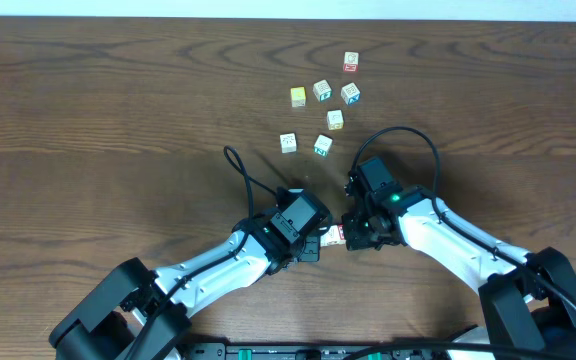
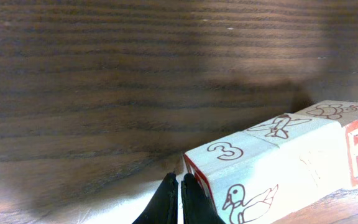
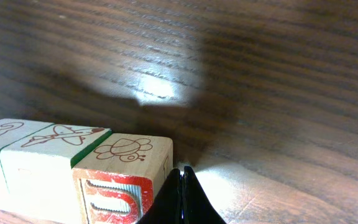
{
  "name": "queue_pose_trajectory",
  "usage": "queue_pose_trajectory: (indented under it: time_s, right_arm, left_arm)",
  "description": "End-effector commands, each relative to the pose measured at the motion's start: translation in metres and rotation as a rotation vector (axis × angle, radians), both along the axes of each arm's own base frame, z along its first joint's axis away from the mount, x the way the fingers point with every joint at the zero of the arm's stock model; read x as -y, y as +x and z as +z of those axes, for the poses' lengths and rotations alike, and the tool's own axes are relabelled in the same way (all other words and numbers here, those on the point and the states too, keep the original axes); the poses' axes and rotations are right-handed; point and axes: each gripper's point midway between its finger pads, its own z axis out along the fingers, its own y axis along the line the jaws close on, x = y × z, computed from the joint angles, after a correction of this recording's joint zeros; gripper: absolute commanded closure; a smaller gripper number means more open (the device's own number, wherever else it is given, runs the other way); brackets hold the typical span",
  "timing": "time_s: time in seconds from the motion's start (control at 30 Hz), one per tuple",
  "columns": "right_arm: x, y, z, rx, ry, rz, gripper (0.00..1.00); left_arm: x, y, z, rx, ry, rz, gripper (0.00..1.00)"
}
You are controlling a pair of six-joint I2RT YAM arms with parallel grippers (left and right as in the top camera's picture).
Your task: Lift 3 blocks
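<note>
Near the table's [image 1: 88, 100] front edge, three blocks [image 2: 272, 165] are squeezed end to end between the left gripper [image 2: 179, 199] and right gripper [image 3: 183, 193], both pressed together. Whether the row is lifted cannot be told. Spare cubes [image 1: 335, 119] are left farther back.

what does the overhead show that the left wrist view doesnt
Only overhead: both arms, the right gripper, and seven loose cubes farther up the table, including a yellow-faced cube.
Only left wrist: the row of three blocks up close, end to end, with a 3, a duck and an airplane drawn on them.
Both: the wooden table, the shut left gripper at the row's end, and the row itself, a mere sliver from overhead.
</note>
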Motion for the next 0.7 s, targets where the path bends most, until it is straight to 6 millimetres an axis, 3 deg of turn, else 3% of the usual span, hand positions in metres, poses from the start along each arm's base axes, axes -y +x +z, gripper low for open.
queue_pose_trajectory:
  time_s: [0.0,0.3,0.67]
  right_arm:
    - [-0.045,-0.001,0.035,0.019,0.196,0.068,0.99]
    - [-0.037,-0.013,0.037,-0.002,0.147,0.073,0.99]
    - [-0.040,-0.017,0.036,0.002,0.129,0.086,0.99]
  left_arm:
    - [0.042,0.003,0.038,0.034,-0.147,-0.085,0.93]
    - [0.040,0.010,0.041,0.055,-0.137,-0.046,0.93]
    - [0.040,0.013,0.045,0.064,-0.129,-0.038,0.93]
